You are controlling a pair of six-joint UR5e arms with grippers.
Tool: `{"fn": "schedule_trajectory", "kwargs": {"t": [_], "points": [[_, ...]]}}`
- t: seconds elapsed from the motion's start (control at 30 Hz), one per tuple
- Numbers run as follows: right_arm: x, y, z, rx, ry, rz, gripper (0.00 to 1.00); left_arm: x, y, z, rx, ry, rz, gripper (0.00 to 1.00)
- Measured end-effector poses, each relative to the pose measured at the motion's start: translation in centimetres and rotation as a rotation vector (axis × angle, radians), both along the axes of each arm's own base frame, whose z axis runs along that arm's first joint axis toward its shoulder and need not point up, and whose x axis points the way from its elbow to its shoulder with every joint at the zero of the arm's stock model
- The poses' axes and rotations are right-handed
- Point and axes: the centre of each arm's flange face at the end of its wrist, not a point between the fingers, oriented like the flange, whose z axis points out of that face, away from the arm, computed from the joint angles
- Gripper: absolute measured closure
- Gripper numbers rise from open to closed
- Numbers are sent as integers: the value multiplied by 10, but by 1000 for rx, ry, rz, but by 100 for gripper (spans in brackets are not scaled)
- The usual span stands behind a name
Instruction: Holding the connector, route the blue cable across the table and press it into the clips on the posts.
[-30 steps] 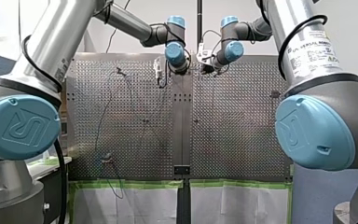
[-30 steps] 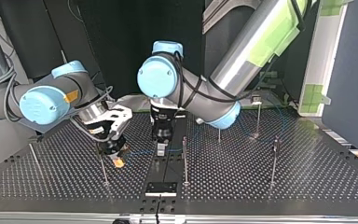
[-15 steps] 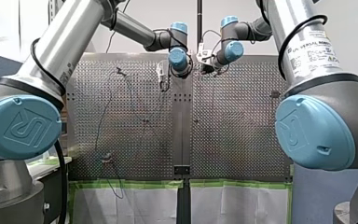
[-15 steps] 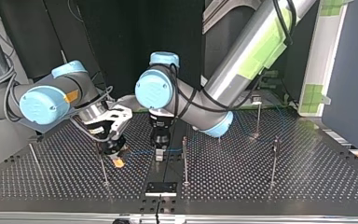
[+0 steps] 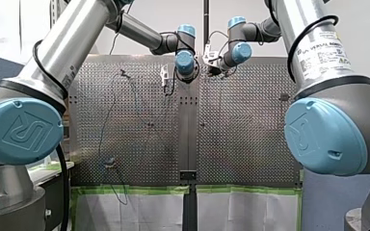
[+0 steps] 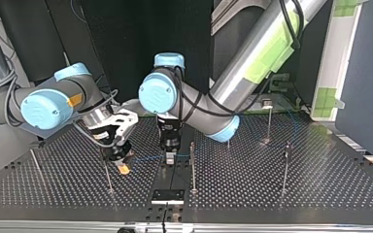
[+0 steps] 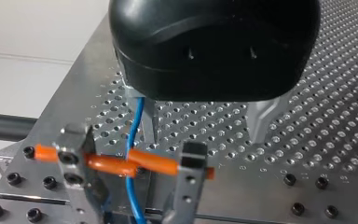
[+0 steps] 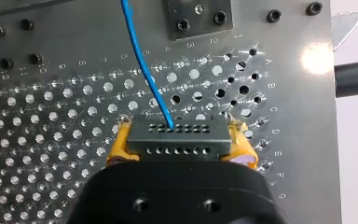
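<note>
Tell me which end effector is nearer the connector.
Right. My right end effector holds the connector between its yellow pads. My left end effector hangs open beside it, apart, with the blue cable running past it.

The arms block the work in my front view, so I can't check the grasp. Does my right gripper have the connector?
Observer: Yes. In the right wrist view the right gripper has its yellow pads clamped on the dark connector, and the blue cable leads out of it.
Operator: Is my left gripper on the blue cable too?
Observer: No. In the left wrist view the left gripper is open. The blue cable runs beside one metal finger, unclamped.
Operator: Is there a post close by?
Observer: In the top view a post stands just to the right of the left gripper. I cannot tell whether the blue cable is in its clip.
</note>
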Motion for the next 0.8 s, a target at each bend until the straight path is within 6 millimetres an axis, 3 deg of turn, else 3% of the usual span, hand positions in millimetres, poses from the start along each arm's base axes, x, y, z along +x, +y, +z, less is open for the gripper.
{"fn": "schedule_trajectory", "kwargs": {"t": [0.03,0.07,0.1,0.17,0.57,0.8], "points": [[0,0,0,0,0,0,100,-1,0,0,1,1,1,55],[0,0,0,0,0,1,100,-1,-1,0,1,2,1,81],[1,1,0,0,0,1,100,-2,-1,0,1,2,1,81],[1,1,0,1,0,2,100,-3,-2,0,1,2,5,100],[5,5,-3,9,3,10,100,-22,-7,-6,10,33,61,100],[-2,8,-25,48,26,4,100,-41,-4,-11,-6,23,104,100]]}}
